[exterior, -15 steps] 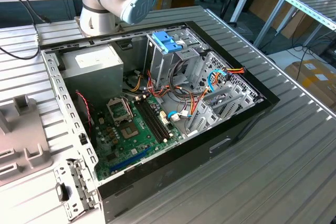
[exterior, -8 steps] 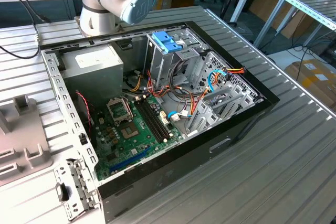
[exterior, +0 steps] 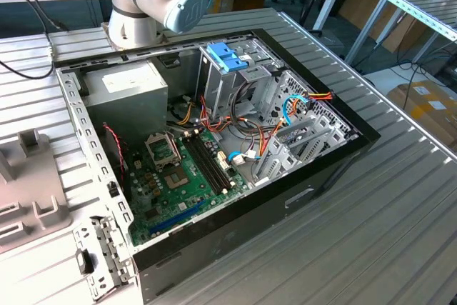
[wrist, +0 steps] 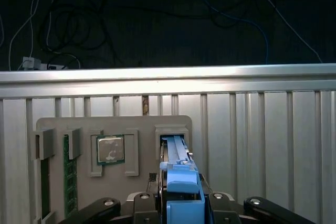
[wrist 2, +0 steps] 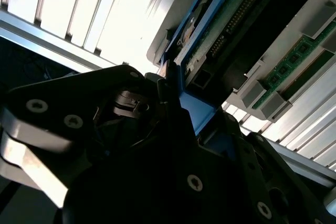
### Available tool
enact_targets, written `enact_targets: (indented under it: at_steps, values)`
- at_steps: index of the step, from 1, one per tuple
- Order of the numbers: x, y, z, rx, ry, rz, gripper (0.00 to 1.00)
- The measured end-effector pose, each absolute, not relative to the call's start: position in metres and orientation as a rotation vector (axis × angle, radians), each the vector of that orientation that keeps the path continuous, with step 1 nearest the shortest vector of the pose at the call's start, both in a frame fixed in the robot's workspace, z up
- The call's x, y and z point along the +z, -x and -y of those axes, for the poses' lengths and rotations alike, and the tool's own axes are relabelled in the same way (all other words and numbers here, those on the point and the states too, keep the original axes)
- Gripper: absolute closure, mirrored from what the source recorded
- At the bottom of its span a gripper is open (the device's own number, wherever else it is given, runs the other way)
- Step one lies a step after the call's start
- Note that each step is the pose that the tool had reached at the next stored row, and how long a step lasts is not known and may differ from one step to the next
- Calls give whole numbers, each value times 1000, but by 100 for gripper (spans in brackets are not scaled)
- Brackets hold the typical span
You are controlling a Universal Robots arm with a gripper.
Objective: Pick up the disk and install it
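The disk (wrist: 175, 148) stands on edge in a slot of a grey holder tray (wrist: 52, 124), its blue side rail facing the camera. My gripper (wrist: 182, 203) has a finger on each side of that blue rail and looks shut on it. In the second wrist view the disk (wrist 2: 220, 24) shows its green circuit board and blue rail, which runs down between the dark fingers of the gripper (wrist 2: 181, 106). The disk is still seated in the slot.
The open computer case (exterior: 335, 155) lies on the ribbed table, with a metal cage with a light-blue top (exterior: 228, 58), a grey power supply (exterior: 125, 91) and the motherboard (exterior: 182, 176). The holder tray (exterior: 28, 176) also carries memory sticks (wrist: 67, 171) and a processor (wrist: 110, 149).
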State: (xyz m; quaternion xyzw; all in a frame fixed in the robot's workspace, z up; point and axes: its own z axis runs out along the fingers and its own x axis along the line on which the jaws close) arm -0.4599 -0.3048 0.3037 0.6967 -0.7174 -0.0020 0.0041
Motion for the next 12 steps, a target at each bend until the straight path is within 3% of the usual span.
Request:
enact_targets:
  at_steps: [12]
  values:
    - [313, 460, 305, -6, -2183, 2248, 63]
